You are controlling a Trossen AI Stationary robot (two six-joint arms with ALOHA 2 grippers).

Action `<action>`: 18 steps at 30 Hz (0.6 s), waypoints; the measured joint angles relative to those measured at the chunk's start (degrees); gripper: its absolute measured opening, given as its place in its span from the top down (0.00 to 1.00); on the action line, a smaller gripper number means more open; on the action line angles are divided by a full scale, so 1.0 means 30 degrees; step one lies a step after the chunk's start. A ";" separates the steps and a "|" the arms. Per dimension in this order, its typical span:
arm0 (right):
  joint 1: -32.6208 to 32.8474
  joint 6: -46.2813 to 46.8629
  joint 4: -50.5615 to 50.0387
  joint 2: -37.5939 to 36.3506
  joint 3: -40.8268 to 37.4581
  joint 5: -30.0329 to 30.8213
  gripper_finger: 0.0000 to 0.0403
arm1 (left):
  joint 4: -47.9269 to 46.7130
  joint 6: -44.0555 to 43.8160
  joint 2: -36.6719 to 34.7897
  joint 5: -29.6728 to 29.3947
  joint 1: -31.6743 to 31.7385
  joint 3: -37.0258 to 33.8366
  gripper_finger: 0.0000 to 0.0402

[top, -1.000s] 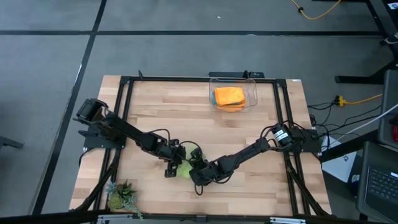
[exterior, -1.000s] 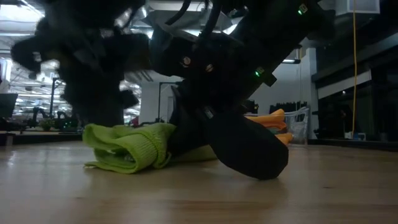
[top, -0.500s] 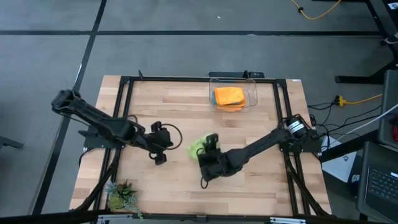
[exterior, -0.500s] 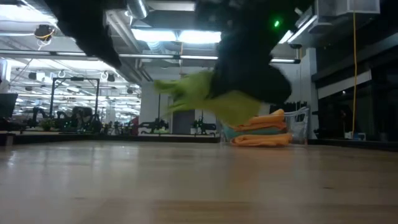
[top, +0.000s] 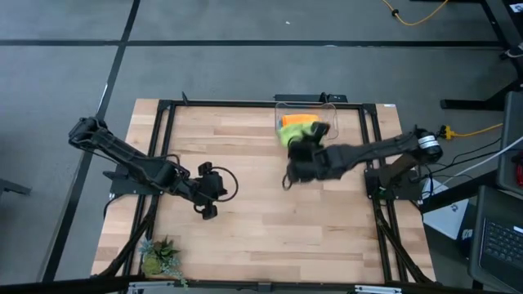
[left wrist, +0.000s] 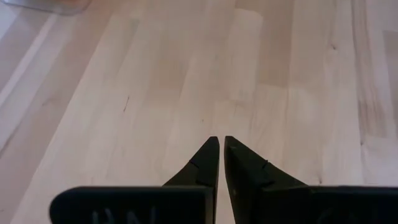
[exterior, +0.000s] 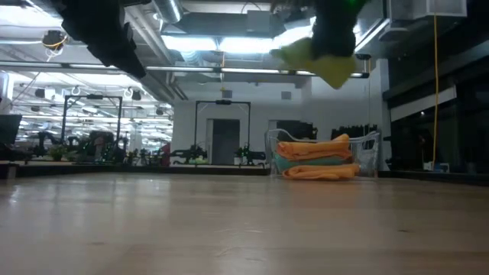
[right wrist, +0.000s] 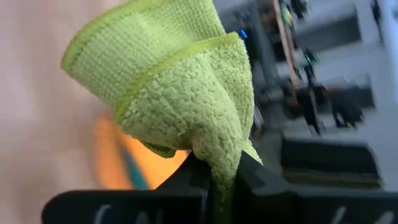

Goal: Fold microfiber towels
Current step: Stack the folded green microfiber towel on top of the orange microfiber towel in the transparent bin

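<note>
A lime green microfiber towel (top: 296, 135), folded into a bundle, hangs high above the table at the near left corner of a clear bin (top: 331, 131). My right gripper (top: 301, 147) is shut on it. In the low view the green towel (exterior: 321, 59) shows well above the bin (exterior: 372, 153). Inside the bin lies a stack of folded towels, an orange one (exterior: 317, 147) on top, a turquoise one (exterior: 306, 162) under it and orange (exterior: 321, 173) at the bottom. My left gripper (top: 204, 212) hovers shut over bare wood at the table's left middle, with nothing between its fingers (left wrist: 211, 163). My right gripper pinches the folded green towel by its lower bunched part (right wrist: 219, 163) between its two fingers; several layers show there. The fingers come from the table's right and near side. The towel is lifted clear, its folded edges (right wrist: 155, 59) spreading out beyond the fingertips.
A small green plant (top: 159, 260) stands at the table's near left corner. A black frame (top: 163, 110) runs around the tabletop. Bare wood (top: 270, 220) spreads across the middle and near part of the table.
My right gripper has lifted the green towel off the table near the front middle. It has carried it up and toward the far right, to the bin, turning as it went. My left gripper has risen and drawn back toward the table's left edge, staying shut.
</note>
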 joint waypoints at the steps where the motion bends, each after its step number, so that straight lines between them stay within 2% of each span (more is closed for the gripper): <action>1: -0.0572 0.0064 0.0058 -0.0305 -0.0476 0.0208 0.95 | -0.0054 0.0000 0.0003 -0.0003 0.0007 0.0000 0.95; 5: -0.2862 -0.0588 0.1440 -0.0862 -0.2877 0.0535 0.95 | -0.0008 0.0413 0.0091 -0.0241 0.0007 0.0007 0.95; 8: -0.4662 -0.2688 0.4575 -0.0802 -0.4975 0.0150 0.95 | 0.0007 0.0583 0.0091 -0.0317 0.0022 0.0007 0.95; 12: -0.6650 -0.6573 1.0755 -0.0803 -0.7224 -0.1756 0.95 | 0.0008 0.0687 0.0091 -0.0510 0.0031 0.0007 0.95; 14: -0.7419 -0.8138 1.3035 -0.0811 -0.7721 -0.2068 0.95 | 0.0013 0.0918 0.0091 -0.0517 0.0036 0.0007 0.95; 16: -0.8088 -0.9202 1.3797 -0.0811 -0.8051 -0.2603 0.95 | 0.0007 0.1005 0.0091 -0.0519 0.0029 0.0007 0.95; 18: -0.8650 -0.9443 1.4123 -0.0803 -0.8226 -0.4276 0.95 | 0.0013 0.0998 0.0091 -0.0525 0.0029 0.0007 0.95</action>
